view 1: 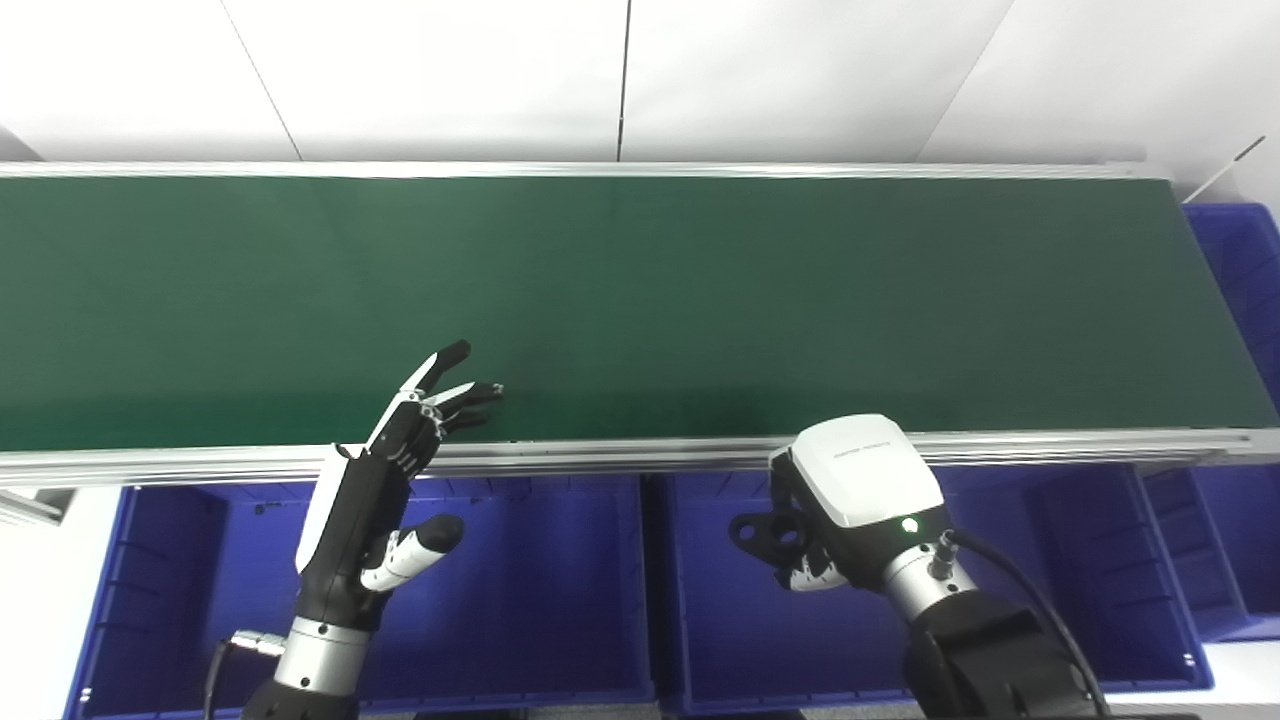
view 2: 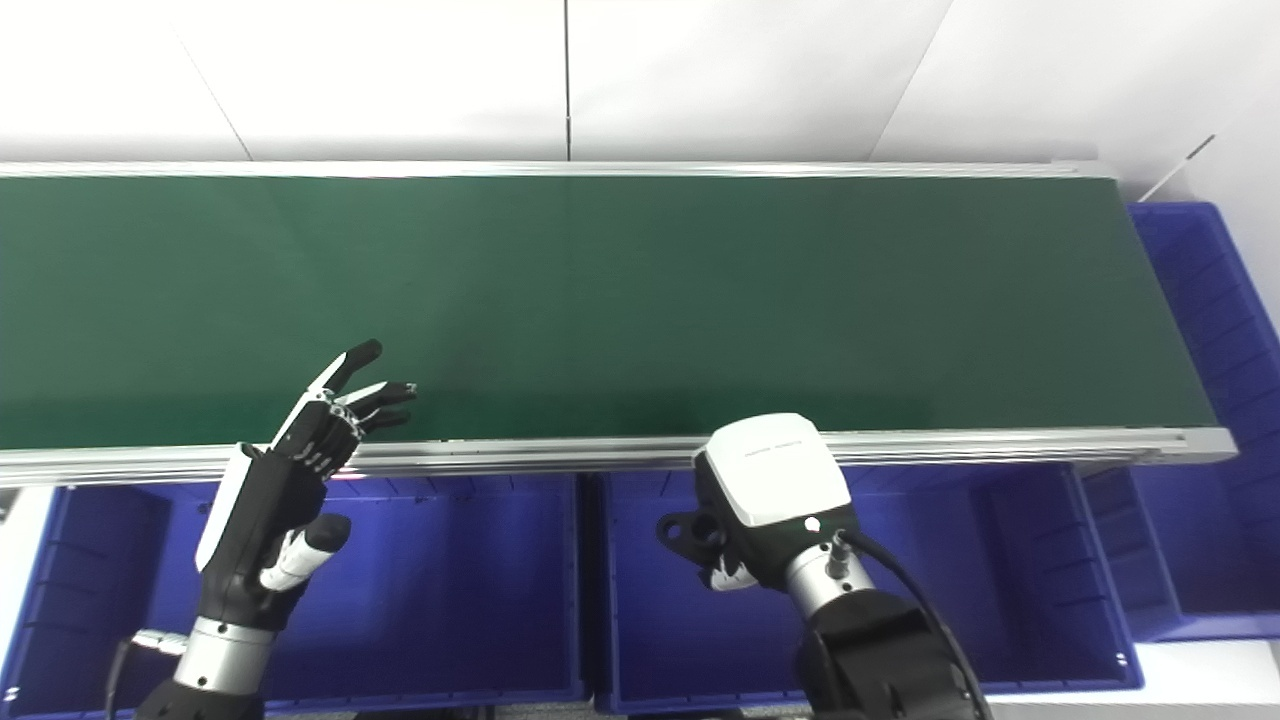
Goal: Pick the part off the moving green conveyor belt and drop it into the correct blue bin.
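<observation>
The black part sits in the right hand, a dark piece with round holes showing at the hand's left side, the fingers clamped on it from underneath the white back shell. It hangs over the middle blue bin, just this side of the belt's near aluminium rail, not touching the bin floor as far as these views show. A black cable runs from the right wrist down along the forearm. Across to the left hand: it is raised over the left blue bin, palm edge-on, its fingers spread apart and reaching over the rail onto the near edge of the green conveyor belt, the thumb sticking out lower down above the bin; it holds nothing. The belt stretches wide across both views, a plain dark green band. To the right of the middle bin stands another blue bin, at the belt's far right end. Behind the belt rises a white panelled wall.
</observation>
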